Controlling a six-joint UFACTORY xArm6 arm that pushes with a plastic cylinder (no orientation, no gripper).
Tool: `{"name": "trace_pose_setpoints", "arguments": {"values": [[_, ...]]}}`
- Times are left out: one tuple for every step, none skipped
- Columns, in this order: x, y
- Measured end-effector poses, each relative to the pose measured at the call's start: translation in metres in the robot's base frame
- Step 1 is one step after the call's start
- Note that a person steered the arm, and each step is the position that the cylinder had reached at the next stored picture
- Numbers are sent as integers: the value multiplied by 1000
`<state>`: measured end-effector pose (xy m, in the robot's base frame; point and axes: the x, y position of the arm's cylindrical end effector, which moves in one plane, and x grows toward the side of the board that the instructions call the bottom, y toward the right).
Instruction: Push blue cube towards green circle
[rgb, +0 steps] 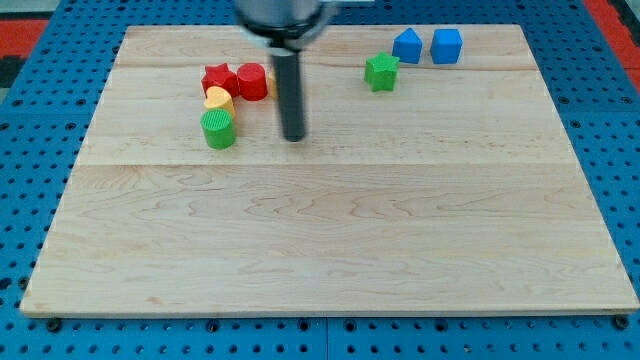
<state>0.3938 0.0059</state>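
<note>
Although the wooden worktop (330, 250) is mostly bare, a small cluster sits toward the view's upper left: a red star-shaped block (217, 79) touching a red cylinder (252, 81), a yellow block (219, 99) just below them, and the green circle (218, 130), a ribbed green cylinder, touching the yellow one from below. Just to the right of that cluster stands my rod, with my tip (293, 138) resting on the board near the green circle and apart from it. This end effector has no jaws to be apart or together; it is a plain rod, touching no block. Further right, near the view's top, a green star-shaped block (381, 71) lies close to a blue block of irregular shape (407, 45), and just beside that, rightmost of all, is the blue cube (446, 46). The cube looks small, light and rigid, so it should slide readily but may spin if struck off-centre. I judge the best contact is the middle of its right face, pushing leftward and slightly down, though the blue neighbour and green star stand in the direct path.
</note>
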Motion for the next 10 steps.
{"name": "trace_pose_setpoints", "arguments": {"values": [[-32, 139], [-98, 236], [-159, 261], [-173, 198], [-157, 160], [-128, 156], [-131, 178], [-179, 194], [-202, 100], [-200, 61]]}}
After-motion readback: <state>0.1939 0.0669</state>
